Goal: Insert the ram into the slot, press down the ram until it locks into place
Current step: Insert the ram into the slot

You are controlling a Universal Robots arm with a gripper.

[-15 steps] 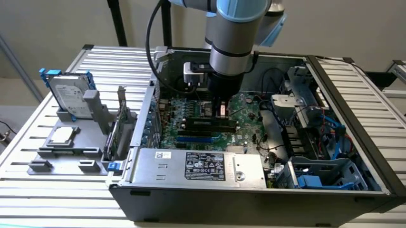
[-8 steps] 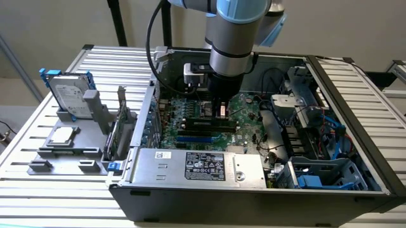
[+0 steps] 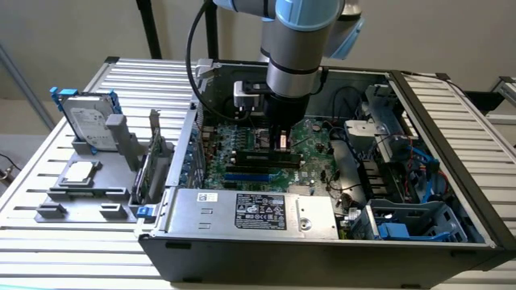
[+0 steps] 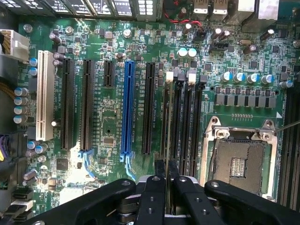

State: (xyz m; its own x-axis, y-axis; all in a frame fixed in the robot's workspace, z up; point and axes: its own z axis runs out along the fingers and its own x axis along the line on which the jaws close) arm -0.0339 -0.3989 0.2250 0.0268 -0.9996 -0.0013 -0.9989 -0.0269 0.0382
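Running parallel with slot (image 4: 164, 122), ram (image 4: 169, 140) in pincer (image 4: 167, 165)

The claw (image 4: 167, 174) was black. The ram (image 4: 168, 122) running out from between its tips showed a thin olive-green edge, set in a black slot (image 4: 164, 117) with a white end clip. Around the claw the motherboard (image 4: 108, 126) was green, dotted with silver-topped capacitors. Near the claw lay a bright blue socket (image 4: 127, 108), and farther off a white socket (image 4: 44, 93). The surface (image 3: 64, 254) was silver and ribbed.
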